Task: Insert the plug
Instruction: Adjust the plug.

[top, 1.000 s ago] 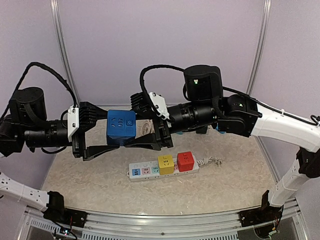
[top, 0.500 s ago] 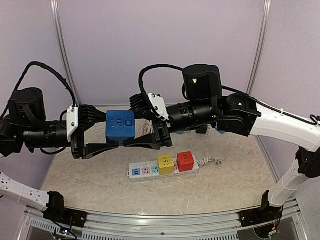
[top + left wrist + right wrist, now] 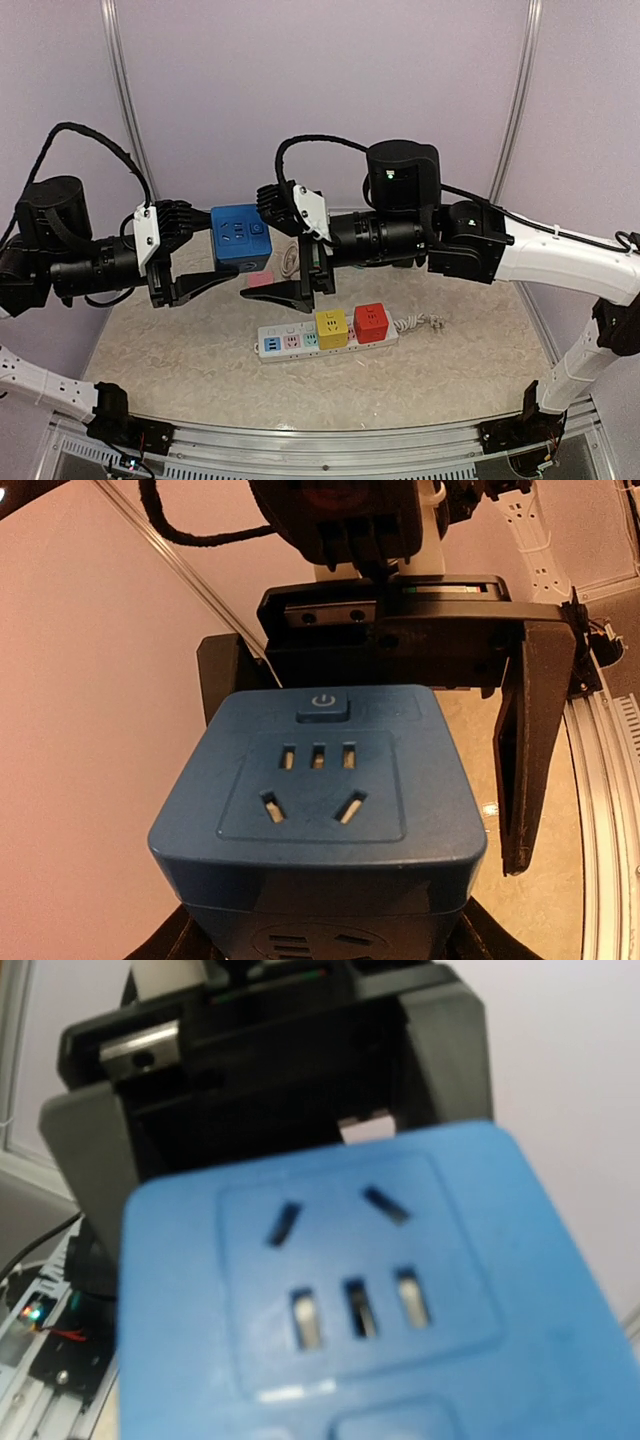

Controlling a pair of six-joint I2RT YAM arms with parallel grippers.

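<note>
The plug is a blue cube (image 3: 240, 235) with a socket face and a power button, held in the air above the table. My left gripper (image 3: 220, 245) is shut on it; its black fingers press the cube's two sides low in the left wrist view, around the plug (image 3: 315, 800). Facing it, my right gripper (image 3: 255, 247) is open, with one finger above the cube and the other well below it, neither touching. In the right wrist view the plug (image 3: 340, 1290) fills the frame. The white power strip (image 3: 285, 342) lies on the table below.
A yellow cube (image 3: 331, 327) and a red cube (image 3: 371, 322) sit plugged into the strip, whose cord (image 3: 420, 322) trails to the right. A small pink piece (image 3: 260, 279) and a coiled cable (image 3: 290, 255) lie behind the strip. Metal frame posts stand at both sides.
My right gripper has opened wide and let go of the blue plug. My left gripper has closed on the plug and lifted it slightly.
</note>
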